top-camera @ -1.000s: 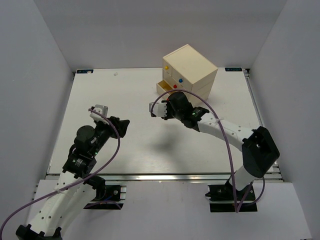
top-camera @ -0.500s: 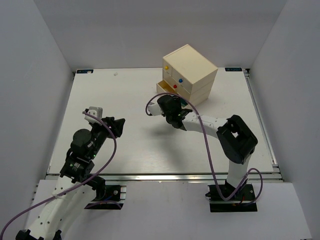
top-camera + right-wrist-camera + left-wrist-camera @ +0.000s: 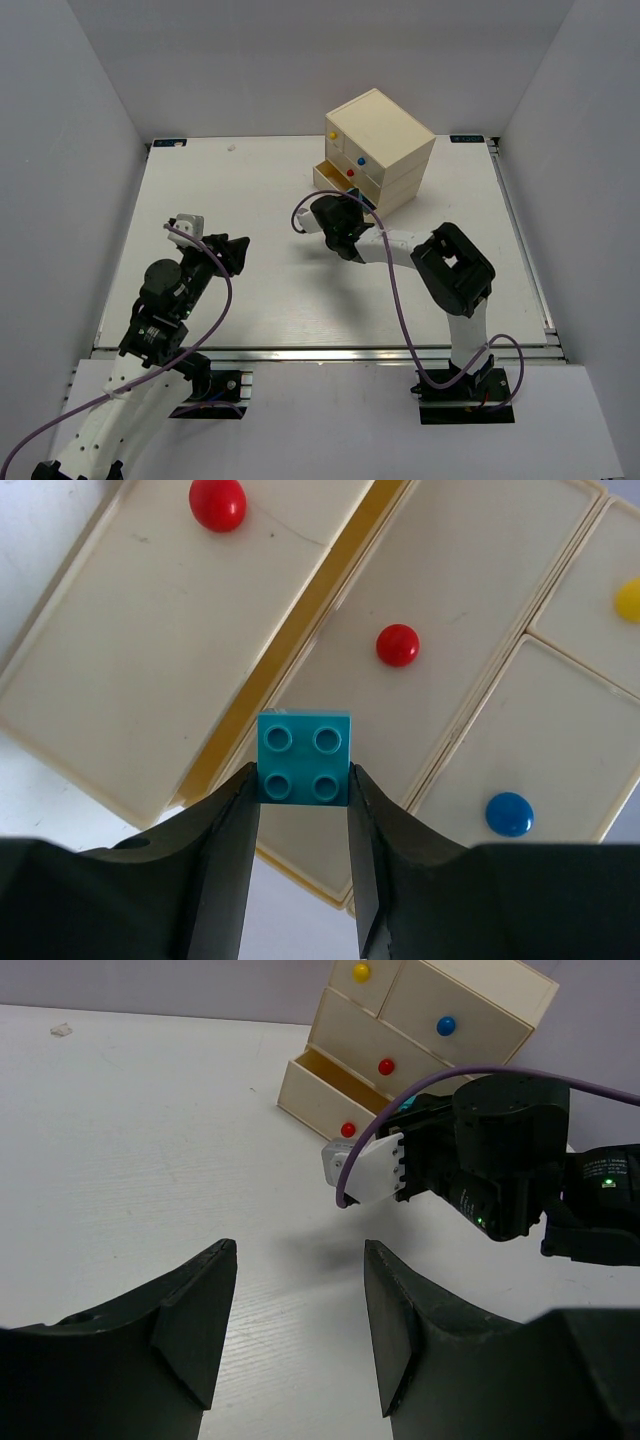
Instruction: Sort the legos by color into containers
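Observation:
A teal-blue lego [image 3: 304, 757], studs toward the camera, sits pinched between the fingers of my right gripper [image 3: 303, 780]. That gripper [image 3: 345, 212] hovers just in front of the cream chest [image 3: 385, 135]. Beyond the brick is the chest's front: a pulled-out bottom drawer [image 3: 150, 650] with a red knob, a shut red-knob drawer [image 3: 430, 630], and blue [image 3: 508, 813] and yellow [image 3: 628, 598] knobs. My left gripper [image 3: 298, 1300] stands open over bare table at the left [image 3: 232, 255], holding nothing. The left wrist view shows the open drawer [image 3: 320, 1090].
A small white scrap [image 3: 231, 147] lies near the table's far left edge. A purple cable [image 3: 400, 1100] loops over the right wrist. White walls close in the table [image 3: 270, 190] on three sides.
The right arm has folded its elbow in toward the middle, carrying the gripper with the teal brick slightly left in front of the chest. The left arm drew back a little, then held still.

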You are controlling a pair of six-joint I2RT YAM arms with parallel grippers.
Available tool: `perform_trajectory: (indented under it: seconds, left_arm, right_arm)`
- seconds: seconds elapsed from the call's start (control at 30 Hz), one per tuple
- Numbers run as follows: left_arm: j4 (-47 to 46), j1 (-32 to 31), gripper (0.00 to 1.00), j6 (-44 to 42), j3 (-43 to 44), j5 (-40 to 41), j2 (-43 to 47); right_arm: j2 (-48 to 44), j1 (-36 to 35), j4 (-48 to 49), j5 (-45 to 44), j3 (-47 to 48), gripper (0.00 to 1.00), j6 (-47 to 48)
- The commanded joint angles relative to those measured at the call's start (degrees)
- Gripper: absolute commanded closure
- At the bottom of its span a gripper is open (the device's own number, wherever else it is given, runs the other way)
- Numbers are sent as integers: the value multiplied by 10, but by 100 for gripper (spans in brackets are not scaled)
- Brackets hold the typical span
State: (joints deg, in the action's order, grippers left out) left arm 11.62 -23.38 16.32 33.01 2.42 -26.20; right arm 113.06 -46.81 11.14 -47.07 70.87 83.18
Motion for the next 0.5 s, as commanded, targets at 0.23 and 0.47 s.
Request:
perform_trajectory:
  seconds: [0.23,0.47]
  left_arm:
    - [-2,3,36,-4,5,-6,5]
    - [-3,3,36,-6,4,-7,7]
  right_arm:
    - [20,21,51,-30,10,99,28]
    - [27,24,52,-35,11,70,28]
